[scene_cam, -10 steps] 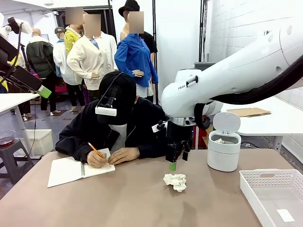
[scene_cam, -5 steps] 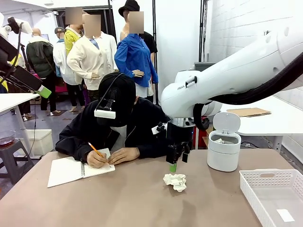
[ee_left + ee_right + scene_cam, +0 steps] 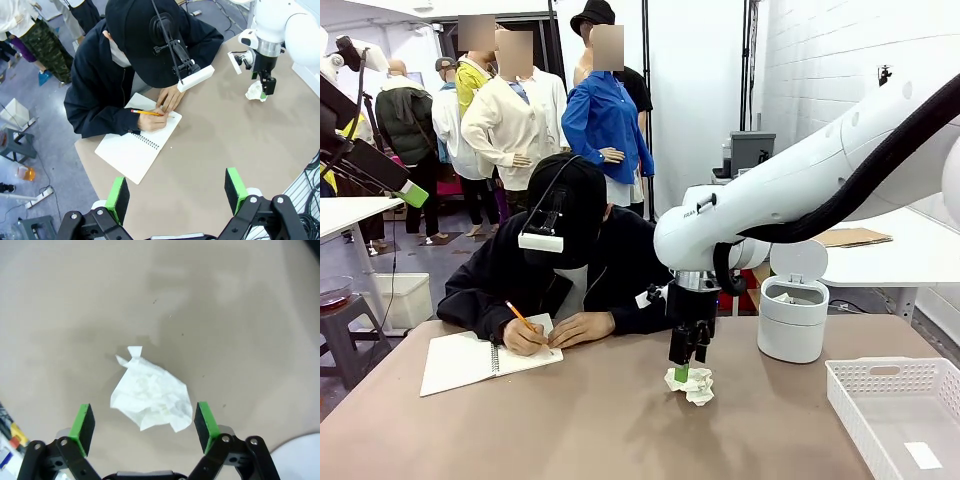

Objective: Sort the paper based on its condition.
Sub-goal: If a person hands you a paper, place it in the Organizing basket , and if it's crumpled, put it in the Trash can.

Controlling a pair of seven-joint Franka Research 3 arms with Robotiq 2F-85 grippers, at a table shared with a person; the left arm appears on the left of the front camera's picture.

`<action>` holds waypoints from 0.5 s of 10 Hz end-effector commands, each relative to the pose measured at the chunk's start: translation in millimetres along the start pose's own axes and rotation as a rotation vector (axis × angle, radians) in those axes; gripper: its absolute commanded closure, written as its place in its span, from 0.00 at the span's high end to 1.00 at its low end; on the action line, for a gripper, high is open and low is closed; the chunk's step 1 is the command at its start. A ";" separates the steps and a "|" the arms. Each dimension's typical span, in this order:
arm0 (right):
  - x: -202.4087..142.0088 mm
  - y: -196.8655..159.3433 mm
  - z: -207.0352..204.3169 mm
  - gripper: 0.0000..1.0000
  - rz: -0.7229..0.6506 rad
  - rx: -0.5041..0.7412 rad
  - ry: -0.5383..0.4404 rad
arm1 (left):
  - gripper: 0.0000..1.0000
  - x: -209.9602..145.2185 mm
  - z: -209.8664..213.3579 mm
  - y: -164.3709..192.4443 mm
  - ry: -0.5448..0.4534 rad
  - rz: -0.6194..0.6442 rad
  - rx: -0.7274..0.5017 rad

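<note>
Directly over the paper [image 3: 152,397], the right gripper [image 3: 144,416] hangs with fingers [image 3: 206,421] spread to either side of it, seemingly lined up to pinch and lift it.

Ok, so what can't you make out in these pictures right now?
- Front view: whether the right tool touches the crumpled white paper wad; its own fingers block the contact.
- Front view: contents of the white lidded plastic bin, hidden by its wall.
- Front view: part of the white slatted plastic tray, cut off by the right edge.
- Left wrist view: writing in the white spiral-bound notebook, too small.
</note>
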State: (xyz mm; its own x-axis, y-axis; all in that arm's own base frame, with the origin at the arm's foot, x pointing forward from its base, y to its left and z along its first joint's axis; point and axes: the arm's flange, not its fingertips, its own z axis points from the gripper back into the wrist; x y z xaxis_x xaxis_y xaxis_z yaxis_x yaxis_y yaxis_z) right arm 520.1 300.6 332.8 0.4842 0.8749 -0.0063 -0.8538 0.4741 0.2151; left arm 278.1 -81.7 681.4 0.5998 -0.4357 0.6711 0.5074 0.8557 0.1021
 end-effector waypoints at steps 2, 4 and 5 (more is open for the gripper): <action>7.6 -7.8 -16.1 1.00 0.082 -0.071 0.038 | 1.00 -0.4 0.2 1.1 -0.001 0.002 -0.001; 10.6 -8.6 -26.5 1.00 0.117 -0.042 0.049 | 1.00 -0.4 0.2 1.1 -0.001 0.002 -0.001; 11.6 -8.1 -30.9 1.00 0.119 -0.037 0.039 | 1.00 -0.4 0.2 1.1 -0.001 0.002 -0.001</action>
State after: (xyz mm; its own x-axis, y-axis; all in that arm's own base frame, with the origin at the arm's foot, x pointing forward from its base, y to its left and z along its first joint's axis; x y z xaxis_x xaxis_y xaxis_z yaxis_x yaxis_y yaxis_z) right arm 519.3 309.0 303.2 0.4002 0.9155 -0.0412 -0.8982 0.4008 0.1807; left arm 278.1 -81.7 681.4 0.5998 -0.4357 0.6711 0.5074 0.8557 0.1021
